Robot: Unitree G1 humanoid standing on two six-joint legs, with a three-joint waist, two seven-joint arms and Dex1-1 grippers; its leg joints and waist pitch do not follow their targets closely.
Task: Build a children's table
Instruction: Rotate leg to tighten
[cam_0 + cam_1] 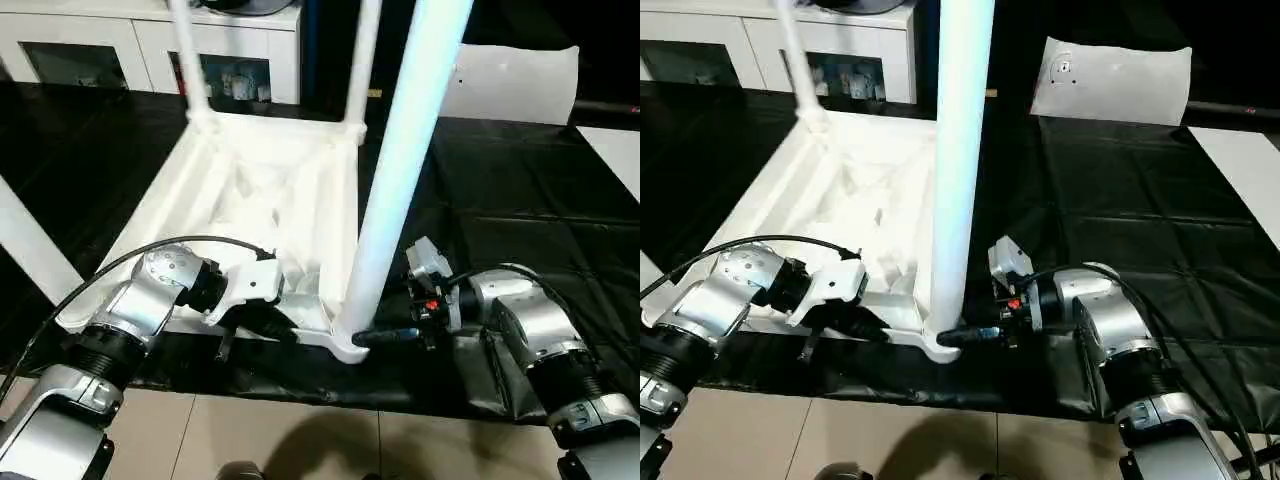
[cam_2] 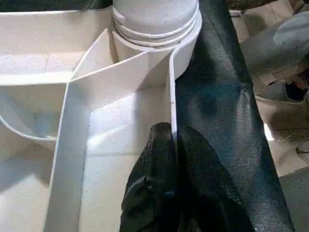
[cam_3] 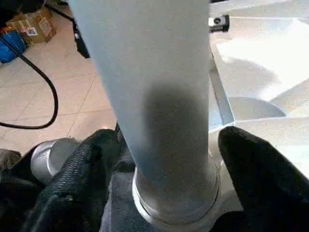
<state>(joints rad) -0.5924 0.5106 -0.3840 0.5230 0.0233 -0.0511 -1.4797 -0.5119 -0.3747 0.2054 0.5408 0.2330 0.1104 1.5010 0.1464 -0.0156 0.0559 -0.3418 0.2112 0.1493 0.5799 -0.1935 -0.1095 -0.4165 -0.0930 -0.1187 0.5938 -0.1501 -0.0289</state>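
The children's table [image 1: 250,190] lies upside down on the black-covered work table, its white legs pointing up. The near right leg [image 1: 400,170] stands in its corner socket [image 1: 345,345]. My left gripper [image 1: 262,322] is shut on the thin near rim wall [image 2: 170,96] of the top, close to that socket. My right gripper [image 1: 385,338] reaches in from the right at the leg's base. In the right wrist view its fingers [image 3: 96,159] stand on either side of the leg [image 3: 154,72], one clearly apart from it, so it is open.
Further legs rise at the far left [image 1: 188,55], far right [image 1: 362,60] and near left [image 1: 30,245]. A white cabinet [image 1: 150,40] stands behind. A white sheet [image 1: 515,85] lies at the back right. The work table's front edge [image 1: 300,385] meets tiled floor.
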